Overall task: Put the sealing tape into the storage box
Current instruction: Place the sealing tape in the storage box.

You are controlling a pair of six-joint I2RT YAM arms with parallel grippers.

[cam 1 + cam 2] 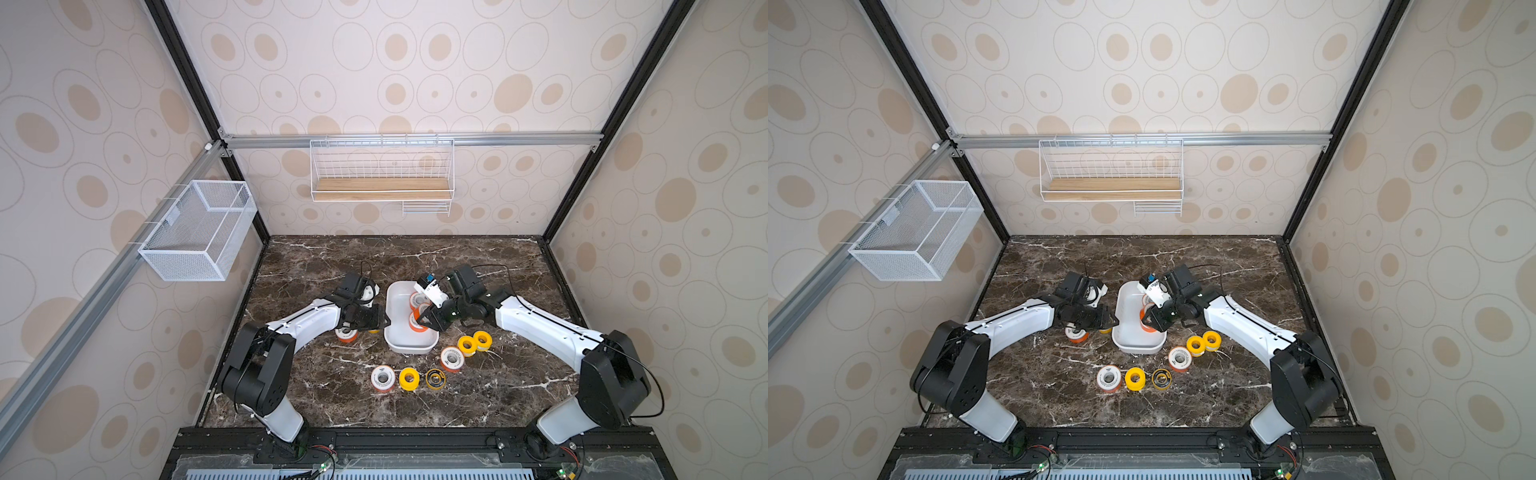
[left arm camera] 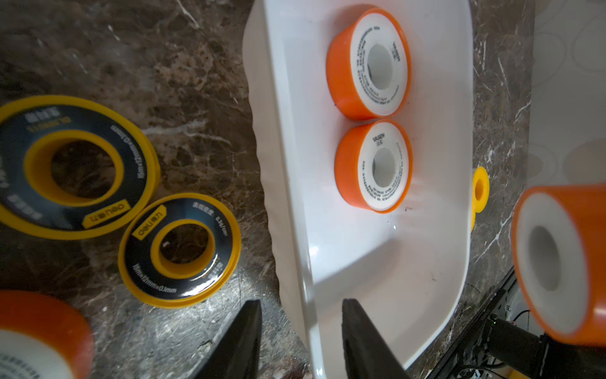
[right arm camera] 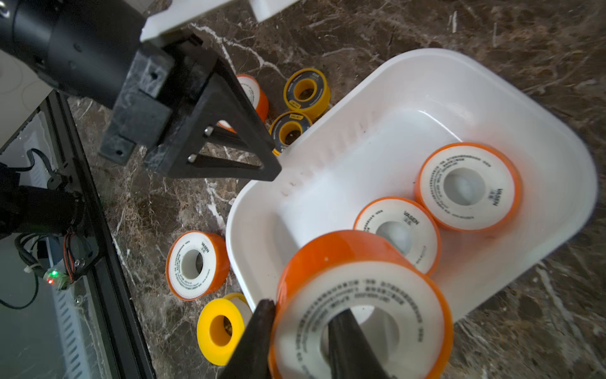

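The white storage box sits mid-table with two orange-rimmed sealing tape spools lying in it. My right gripper is shut on a third orange-rimmed spool, one finger through its hole, above the middle of the box's right side. My left gripper is open and straddles the box's left wall without touching it. Two yellow spools with dark faces and an orange one lie beside that wall.
Several more spools lie in front of the box: white-orange, yellow and yellow with a dark centre. A mesh basket and a wire shelf hang on the walls.
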